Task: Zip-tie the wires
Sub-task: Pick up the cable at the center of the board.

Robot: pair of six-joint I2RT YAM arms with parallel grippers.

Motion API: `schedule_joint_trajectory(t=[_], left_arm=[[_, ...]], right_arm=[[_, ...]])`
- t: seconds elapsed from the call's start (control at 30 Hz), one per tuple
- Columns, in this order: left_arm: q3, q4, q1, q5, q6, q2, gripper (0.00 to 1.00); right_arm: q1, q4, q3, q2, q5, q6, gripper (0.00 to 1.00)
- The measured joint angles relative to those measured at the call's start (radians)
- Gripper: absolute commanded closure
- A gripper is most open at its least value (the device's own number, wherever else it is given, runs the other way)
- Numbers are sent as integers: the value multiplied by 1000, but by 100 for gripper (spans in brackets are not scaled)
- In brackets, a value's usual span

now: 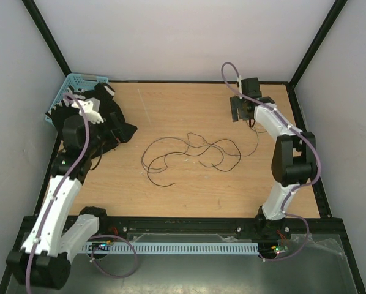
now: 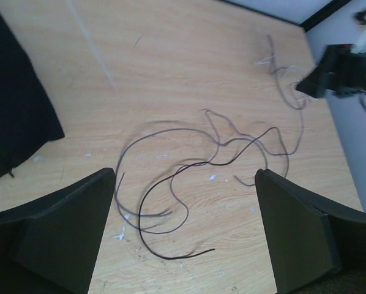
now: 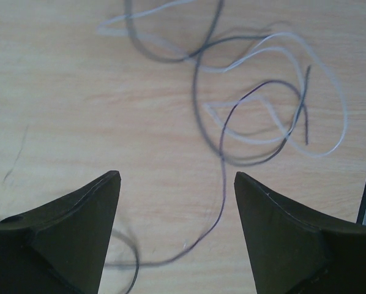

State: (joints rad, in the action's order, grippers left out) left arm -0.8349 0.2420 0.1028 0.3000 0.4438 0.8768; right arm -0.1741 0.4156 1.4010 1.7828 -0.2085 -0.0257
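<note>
- The wires [image 1: 195, 149], hair-thin, black and curling, lie loose on the bare middle of the desk [image 1: 189, 196], spread in open loops and not gathered.
- No zip tie can be picked out with certainty. A pale straight streak [image 2: 91, 43] on the wood beyond the wires may be it, or only a mark.
- The left gripper [image 2: 186, 173] hangs to the left of the loops with its jaws wide and nothing between them.
- The right gripper [image 3: 177, 174] hangs over the far-right strands, also spread wide and empty.
- The step in hand looks like gathering. Each gripper would do well to close where several strands cross, low against the wood, since a single strand could slip between the pads.
- Bringing the loops into one bundle should come before any tie goes round them.
- A black cloth [image 2: 18, 110] lies at the desk's left edge and a blue basket [image 1: 67, 92] stands in the far-left corner. Both are well apart from the wires, and nothing blocks either approach.
</note>
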Motion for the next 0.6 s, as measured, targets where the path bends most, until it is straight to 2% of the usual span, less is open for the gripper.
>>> schedule_joint_trajectory(t=[0.07,0.17,0.3,0.6], left_arm=[[0,-9,0,18,-10,-59,1],[0,-16,0,51,-18,-117,1],[1,-19,0,90,-23,-143,1],[45,-21,0,119,-25,-117,1]], right_arm=[[30,-18,50,64,-12,8,17],[66,-38,117,157,-32,24,28],[109,-54,153,229,-45,92,36],[179,-68,175,280,-41,196,36]])
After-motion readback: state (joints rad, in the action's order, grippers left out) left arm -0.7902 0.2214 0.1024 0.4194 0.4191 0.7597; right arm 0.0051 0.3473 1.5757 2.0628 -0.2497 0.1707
